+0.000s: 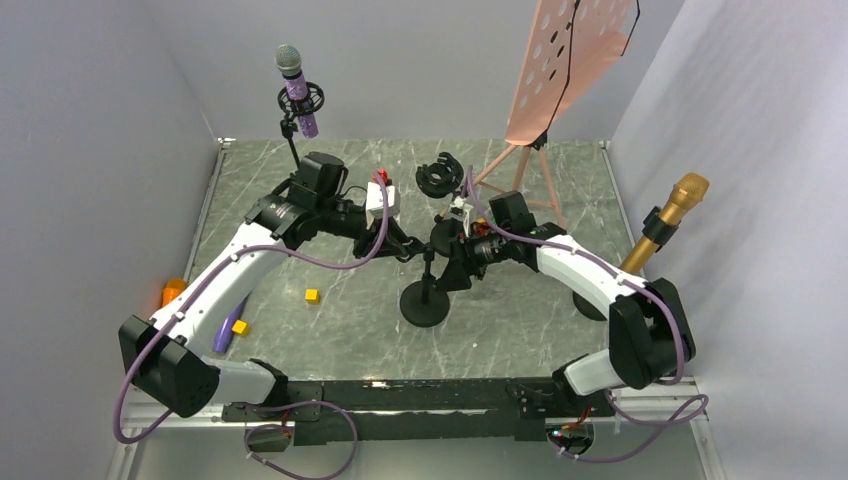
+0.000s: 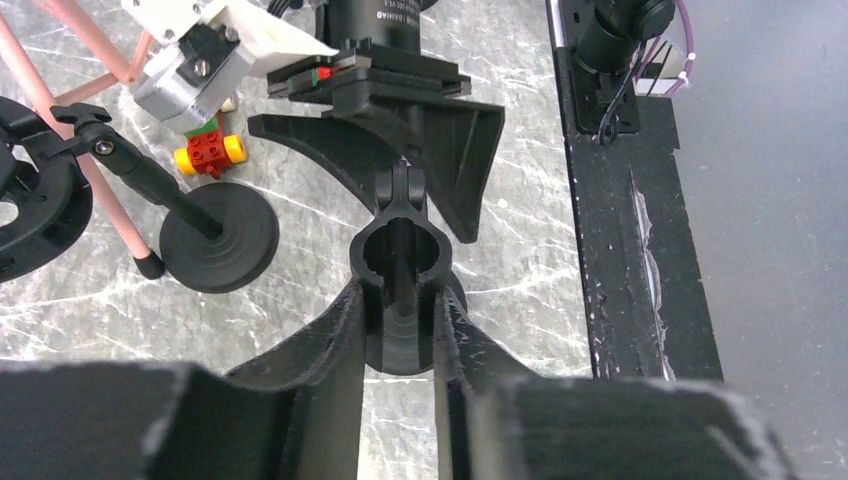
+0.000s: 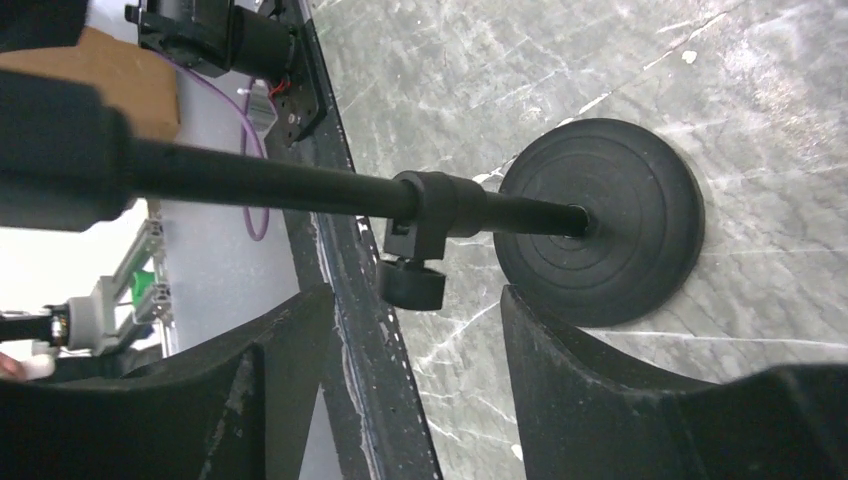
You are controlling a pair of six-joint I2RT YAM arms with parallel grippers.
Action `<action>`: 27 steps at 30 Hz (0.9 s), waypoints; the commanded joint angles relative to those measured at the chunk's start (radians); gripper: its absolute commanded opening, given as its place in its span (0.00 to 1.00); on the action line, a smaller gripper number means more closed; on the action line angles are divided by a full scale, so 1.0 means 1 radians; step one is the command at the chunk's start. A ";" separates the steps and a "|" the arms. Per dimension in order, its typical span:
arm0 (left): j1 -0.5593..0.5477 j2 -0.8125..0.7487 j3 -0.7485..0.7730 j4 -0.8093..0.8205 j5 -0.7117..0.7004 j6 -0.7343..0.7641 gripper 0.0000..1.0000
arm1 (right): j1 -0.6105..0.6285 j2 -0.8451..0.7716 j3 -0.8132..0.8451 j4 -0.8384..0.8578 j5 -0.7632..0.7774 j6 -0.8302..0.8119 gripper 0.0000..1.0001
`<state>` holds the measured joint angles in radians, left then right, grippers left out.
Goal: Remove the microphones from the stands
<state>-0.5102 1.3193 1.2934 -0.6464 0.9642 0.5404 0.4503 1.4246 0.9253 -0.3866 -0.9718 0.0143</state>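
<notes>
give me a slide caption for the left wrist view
Left gripper grips the empty mic clip between its fingers.

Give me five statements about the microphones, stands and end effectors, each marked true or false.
1. A purple microphone sits in a mount at the back left. True.
2. The clip on the middle stand holds a microphone. False: the clip is empty.
3. The right end effector is clamped on the pole. False: its fingers stand apart, gripping nothing.
4. A gold microphone stands at the right side. True.
5. The left end effector has its fingers either side of the clip. True.
</notes>
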 commanded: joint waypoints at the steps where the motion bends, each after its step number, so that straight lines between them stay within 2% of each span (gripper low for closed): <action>1: -0.004 -0.023 -0.011 0.053 0.059 -0.023 0.21 | -0.003 0.031 -0.022 0.136 -0.046 0.116 0.64; 4: -0.005 -0.036 -0.026 0.057 0.057 -0.030 0.14 | -0.002 0.057 -0.019 0.196 -0.054 0.153 0.53; 7: -0.005 -0.051 -0.043 0.074 0.048 -0.054 0.00 | -0.002 0.070 0.008 0.185 -0.059 0.115 0.31; 9: -0.005 -0.059 -0.051 0.087 0.045 -0.072 0.00 | -0.002 0.067 0.028 0.147 -0.043 0.061 0.15; 11: -0.004 -0.066 -0.059 0.100 0.043 -0.094 0.00 | 0.005 0.051 0.044 0.096 0.016 -0.029 0.07; 14: -0.001 -0.080 -0.075 0.120 0.045 -0.131 0.00 | 0.078 -0.006 0.047 0.009 0.201 -0.266 0.04; 16: 0.003 -0.090 -0.092 0.135 0.051 -0.159 0.00 | 0.151 -0.055 0.012 0.041 0.393 -0.371 0.01; 21: 0.015 -0.113 -0.146 0.170 0.075 -0.212 0.00 | 0.275 -0.131 -0.145 0.326 0.816 -0.550 0.01; 27: 0.049 -0.138 -0.196 0.213 0.097 -0.272 0.00 | 0.314 -0.140 -0.223 0.616 1.043 -0.692 0.00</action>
<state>-0.4595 1.2121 1.1320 -0.4480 0.9649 0.3328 0.7742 1.2404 0.7528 -0.0517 -0.3149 -0.4694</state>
